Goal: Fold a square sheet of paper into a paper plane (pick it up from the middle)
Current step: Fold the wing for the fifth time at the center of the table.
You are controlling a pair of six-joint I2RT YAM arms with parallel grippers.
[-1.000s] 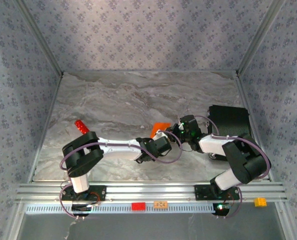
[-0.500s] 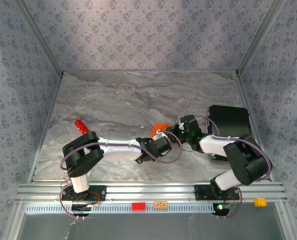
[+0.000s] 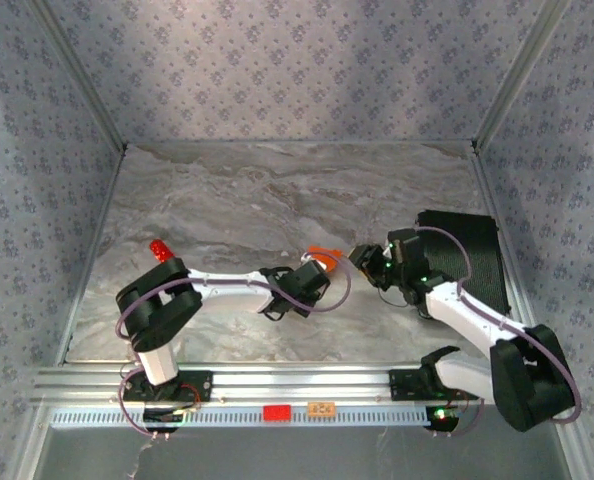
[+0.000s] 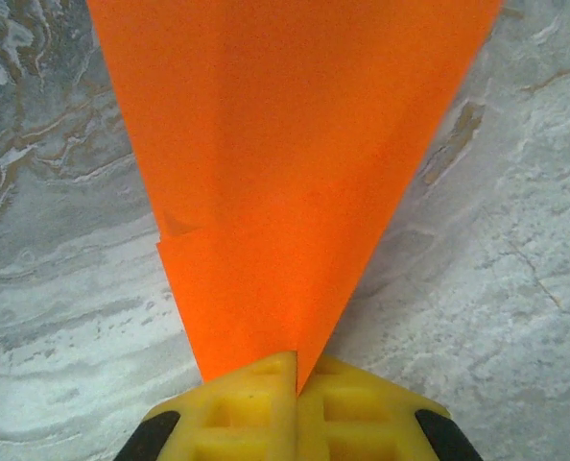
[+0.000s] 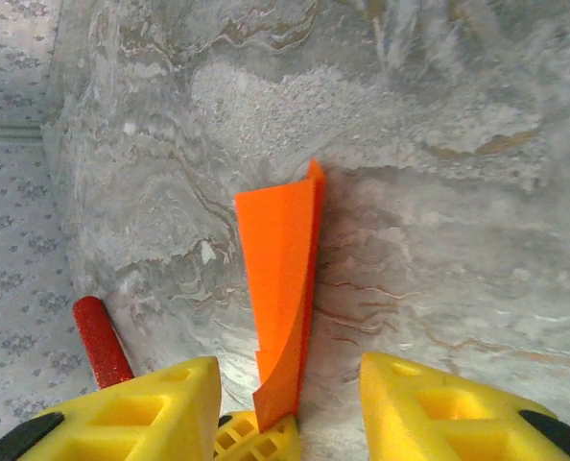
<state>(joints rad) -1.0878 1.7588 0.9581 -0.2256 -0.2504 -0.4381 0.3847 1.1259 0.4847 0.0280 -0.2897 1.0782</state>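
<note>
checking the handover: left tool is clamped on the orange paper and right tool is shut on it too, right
No. The right tool is open: the right wrist view shows its yellow fingers apart, either side of the orange paper. The left tool is clamped on it, as you said.

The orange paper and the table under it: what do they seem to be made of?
The orange paper: thin matte paper, judging by its sharp creases and flat folded layers. The table: grey, veined, marble-look top; real stone or printed laminate, I cannot tell.
</note>
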